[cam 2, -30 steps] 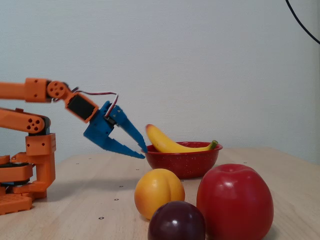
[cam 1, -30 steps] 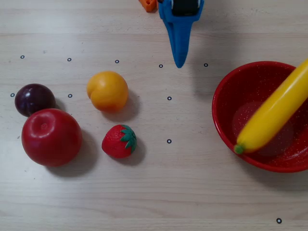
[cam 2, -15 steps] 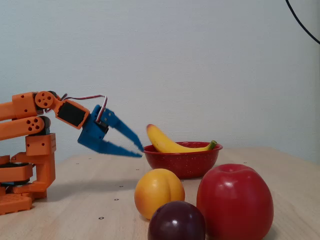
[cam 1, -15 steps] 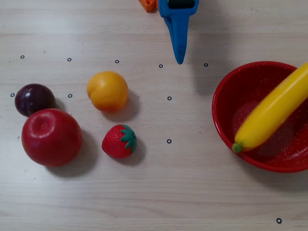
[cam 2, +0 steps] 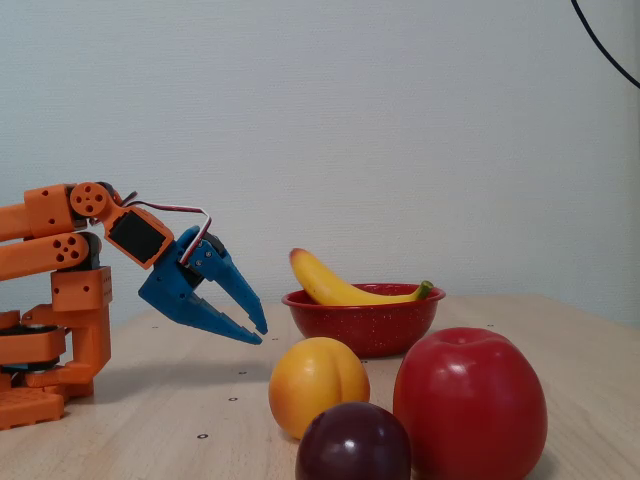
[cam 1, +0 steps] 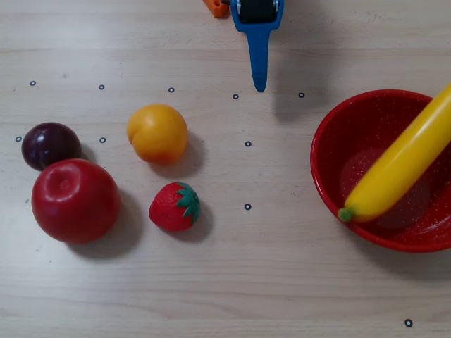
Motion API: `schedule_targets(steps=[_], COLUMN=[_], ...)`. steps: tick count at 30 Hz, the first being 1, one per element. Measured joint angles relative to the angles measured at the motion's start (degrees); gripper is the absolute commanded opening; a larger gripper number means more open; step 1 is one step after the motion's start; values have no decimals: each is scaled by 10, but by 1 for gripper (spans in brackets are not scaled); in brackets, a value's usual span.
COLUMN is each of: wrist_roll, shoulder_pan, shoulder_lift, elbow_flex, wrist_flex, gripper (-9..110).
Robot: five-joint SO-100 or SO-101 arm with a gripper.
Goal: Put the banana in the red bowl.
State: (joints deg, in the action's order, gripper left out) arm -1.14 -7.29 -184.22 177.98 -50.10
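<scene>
Banana [cam 1: 397, 167]: lies diagonally in red bowl [cam 1: 331, 151], right of gripper [cam 2: 258, 331] (jaws parted, empty), overhead view.

gripper [cam 2: 258, 328]: blue, empty, jaws slightly parted, tips angled down above the table [cam 2: 180, 400], left of the bowl [cam 2: 365, 318] and apart from it | banana [cam 2: 340, 285]: lying in bowl, one end over the rim | foreground: peach [cam 2: 318, 385], plum [cam 2: 352, 444], apple [cam 2: 470, 405] clustered | arm [cam 2: 60, 280]: orange, at left
</scene>
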Motion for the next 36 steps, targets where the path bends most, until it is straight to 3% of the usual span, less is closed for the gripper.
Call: schedule_targets(steps=[36], wrist_roll=[-43], shoulder_pan=[8], shoulder_lift=[0], elbow_flex=[0], wrist_flex=[0], gripper=[0])
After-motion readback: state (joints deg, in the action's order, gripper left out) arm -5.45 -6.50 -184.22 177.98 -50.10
